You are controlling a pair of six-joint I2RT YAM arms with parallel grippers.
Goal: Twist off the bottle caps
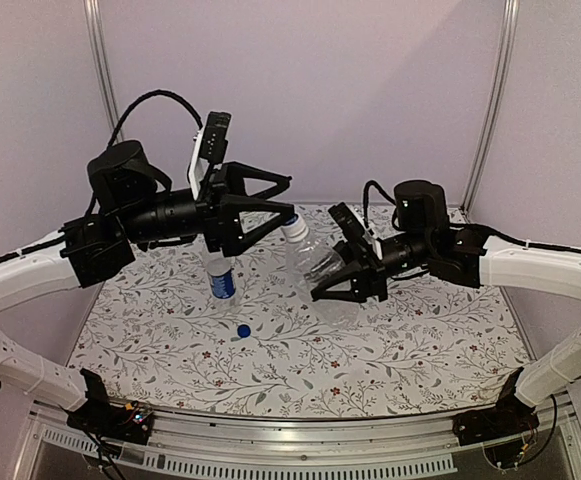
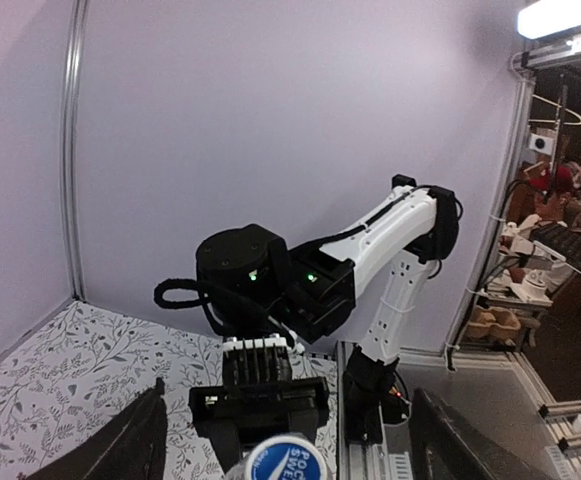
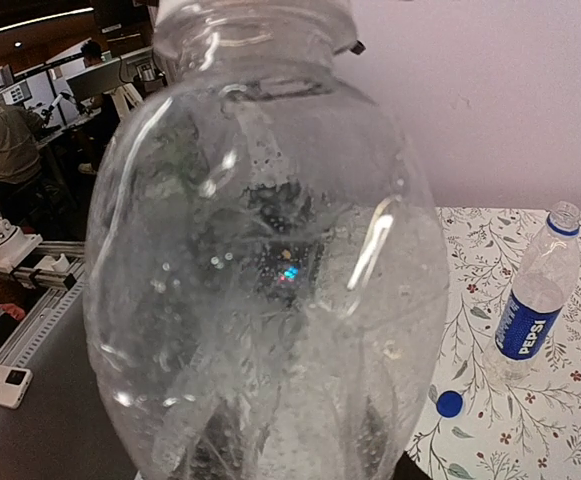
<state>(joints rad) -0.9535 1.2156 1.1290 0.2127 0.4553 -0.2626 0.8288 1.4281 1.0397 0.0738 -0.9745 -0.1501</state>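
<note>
1. the desk wears a floral cloth; lilac walls close it in, with a metal post at each back corner.
2. we see the right jaws pinching the plain bottle, tilted above the cloth.
3. the left jaws stand spread either side of its white cap.
4. the pepsi bottle stands uncapped; the blue cap lies near it.

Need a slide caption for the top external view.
Right gripper holds the plain bottle tilted, left gripper open at its whitish cap; labelled bottle stands beside a loose blue cap.
</note>
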